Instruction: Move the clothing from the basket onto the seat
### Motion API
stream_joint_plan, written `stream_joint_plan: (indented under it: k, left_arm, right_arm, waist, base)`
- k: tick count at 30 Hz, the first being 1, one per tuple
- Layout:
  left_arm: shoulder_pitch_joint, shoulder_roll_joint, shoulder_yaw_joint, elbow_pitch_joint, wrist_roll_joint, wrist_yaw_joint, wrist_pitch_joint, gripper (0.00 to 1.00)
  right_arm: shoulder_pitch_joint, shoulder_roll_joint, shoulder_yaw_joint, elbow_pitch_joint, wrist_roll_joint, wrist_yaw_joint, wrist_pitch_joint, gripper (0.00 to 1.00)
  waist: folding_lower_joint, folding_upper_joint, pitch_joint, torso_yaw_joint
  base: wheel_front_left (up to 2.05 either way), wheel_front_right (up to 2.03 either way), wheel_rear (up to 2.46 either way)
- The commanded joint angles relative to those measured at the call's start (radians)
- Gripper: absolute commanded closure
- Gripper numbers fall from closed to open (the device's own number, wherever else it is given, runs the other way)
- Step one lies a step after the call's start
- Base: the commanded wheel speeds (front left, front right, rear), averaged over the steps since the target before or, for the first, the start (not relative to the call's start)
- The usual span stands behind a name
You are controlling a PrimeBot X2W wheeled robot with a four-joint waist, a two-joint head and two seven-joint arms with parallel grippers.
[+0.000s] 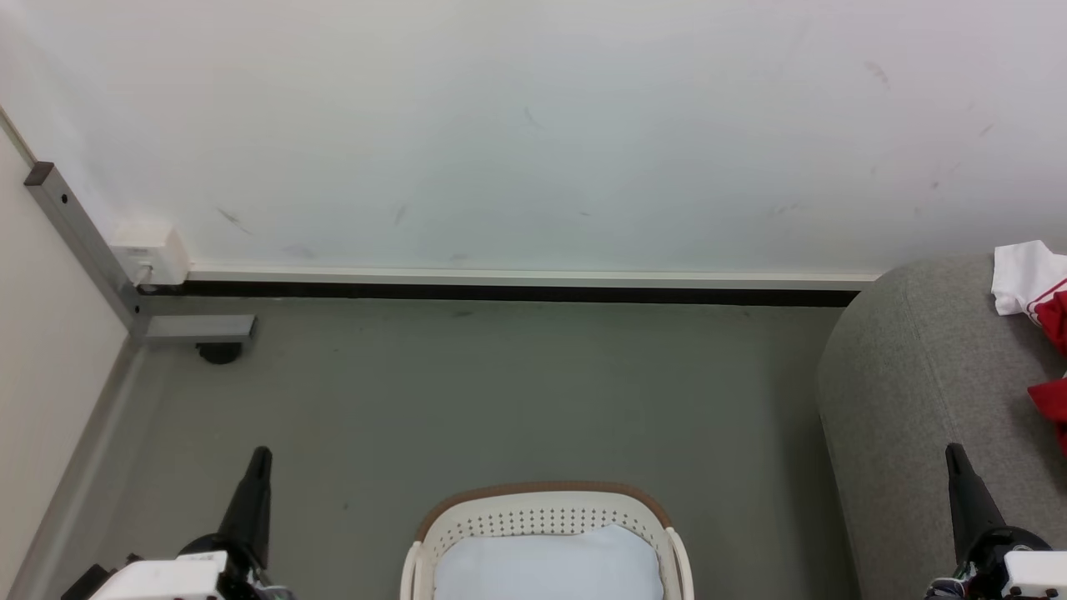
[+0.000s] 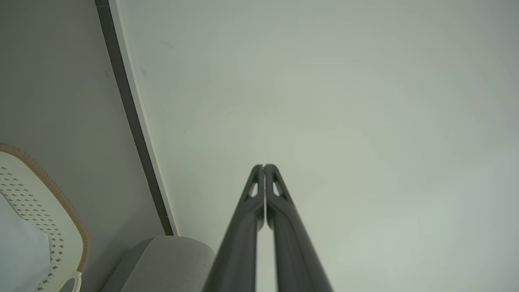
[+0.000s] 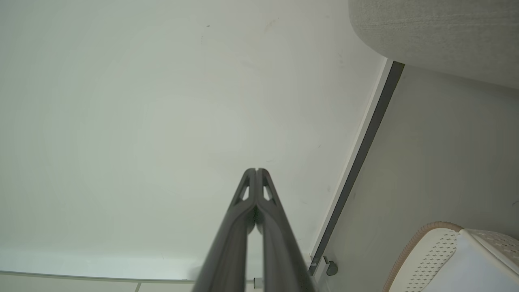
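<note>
Holding my left gripper (image 1: 257, 471) low at the left, jaws pressed together on nothing, I am facing the basket (image 1: 542, 490) in the middle (a pale pad (image 1: 546, 567) is lying inside). My right gripper (image 1: 957, 467) is hovering in front of the seat (image 1: 909, 375), jaws likewise closed, with the clothing (image 1: 1052, 321) lying on that seat at far right.

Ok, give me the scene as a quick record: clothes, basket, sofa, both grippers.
clothing: red and white, lying on the sofa at the right edge
basket: on the floor, bottom centre; white-blue pad inside, no red fabric in the visible part
sofa: grey, right of the basket
left gripper: shut, empty
right gripper: shut, empty
</note>
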Motion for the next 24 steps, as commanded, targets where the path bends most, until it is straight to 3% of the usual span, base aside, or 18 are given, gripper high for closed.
stream_joint_plan:
  k: [1,24]
  left_arm:
    - [-0.009,0.002,0.002,-0.003,-0.014,-0.004,0.003,1.00]
    - [-0.009,0.002,0.002,-0.003,-0.014,-0.004,0.003,1.00]
  right_arm:
    - [-0.013,-0.007,-0.003,-0.005,0.002,-0.002,0.004,1.00]
    - [-0.013,-0.007,-0.003,-0.005,0.002,-0.002,0.004,1.00]
  waist:
    - [0.0000,0.0000,0.000,0.000]
    - [0.0000,0.0000,0.000,0.000]
  base:
    - [0.00,0.00,0.00]
    - [0.00,0.00,0.00]
